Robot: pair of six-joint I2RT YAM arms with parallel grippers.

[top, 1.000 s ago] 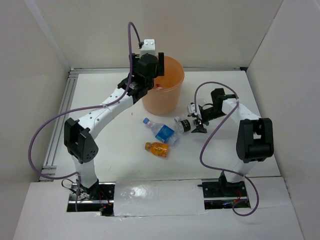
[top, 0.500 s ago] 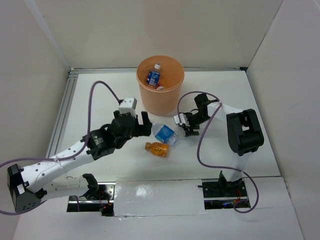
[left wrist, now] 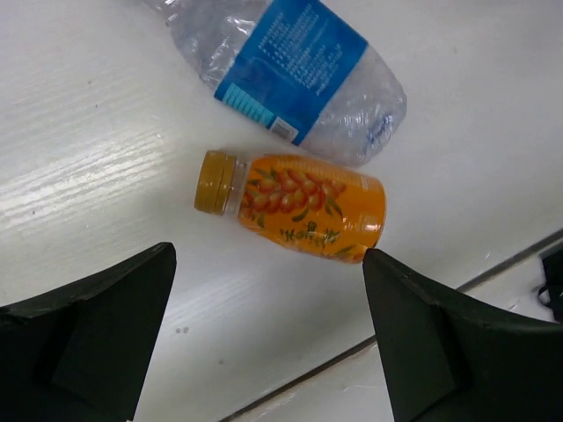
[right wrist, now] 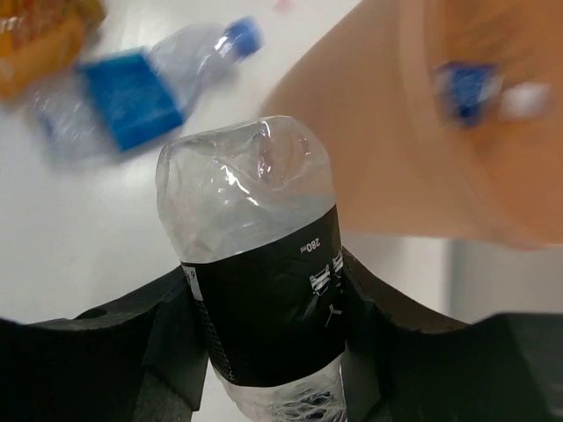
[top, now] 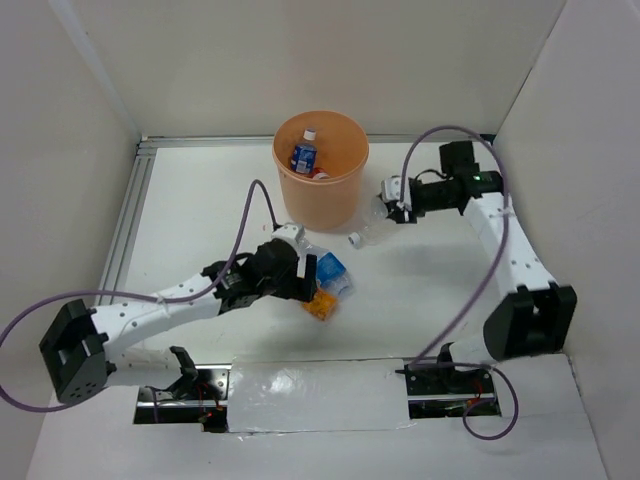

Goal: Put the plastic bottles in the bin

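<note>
Overhead: bin [top: 335, 205] at far middle of table [top: 200, 200], binned bottles [top: 305, 155] inside. Left claw [top: 300, 285] low over orange bottle [top: 322, 305], blue bottle [top: 332, 270] just beside, both lying near bin. Right claw [top: 395, 207] right of bin, grasping black bottle [top: 368, 228].

Left wrist: spread wide, released, straddling orange bottle, not touching.

Right wrist: fingers [right wrist: 176, 325] clenched on black label, bin wall just beyond.

Two bottles [top: 305, 156] inside the bin [top: 338, 203]

table [top: 200, 200]: white | standing: bin [top: 325, 208] | lying, just beside each other: blue-label bottle [left wrist: 295, 75], orange bottle [left wrist: 308, 207]
</note>
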